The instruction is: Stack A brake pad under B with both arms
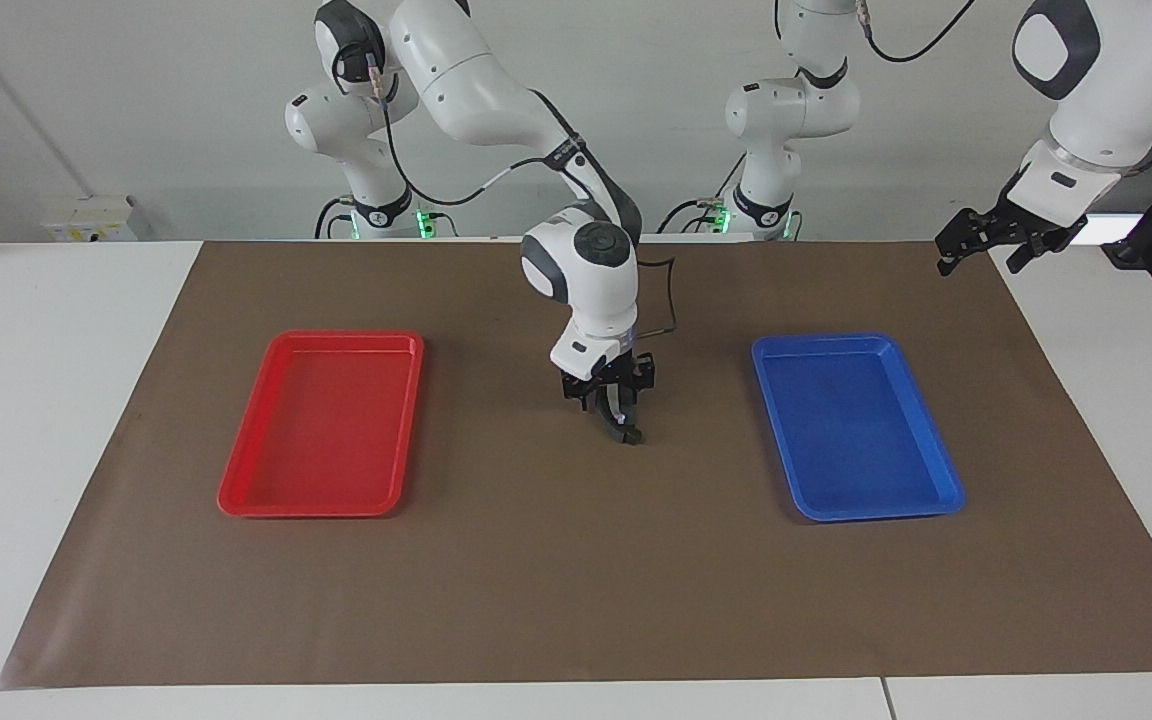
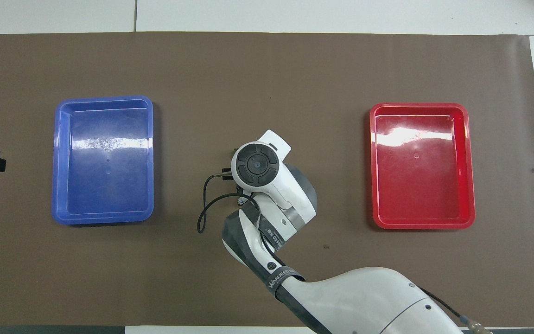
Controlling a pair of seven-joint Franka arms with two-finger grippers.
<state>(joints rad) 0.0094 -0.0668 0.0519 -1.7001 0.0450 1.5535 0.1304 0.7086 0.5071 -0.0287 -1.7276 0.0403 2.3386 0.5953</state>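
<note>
Brake pad (image 1: 626, 432) under "WANJEED"-marked arm

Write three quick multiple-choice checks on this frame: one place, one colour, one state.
1. The right gripper is low over:
A. the red tray
B. the blue tray
C. the mat, between the two trays

2. The tray toward the left arm's end of the table is:
A. red
B. blue
C. green

3. The left gripper is:
A. open, holding nothing, up in the air
B. shut on a tray's rim
C. resting inside the blue tray

Key:
1 C: the facing view shows it down at the bare mat, midway between the trays.
2 B: the blue tray lies on the side where the left arm comes in.
3 A: it hangs over the mat's corner at that end, fingers apart with nothing between them.
</note>
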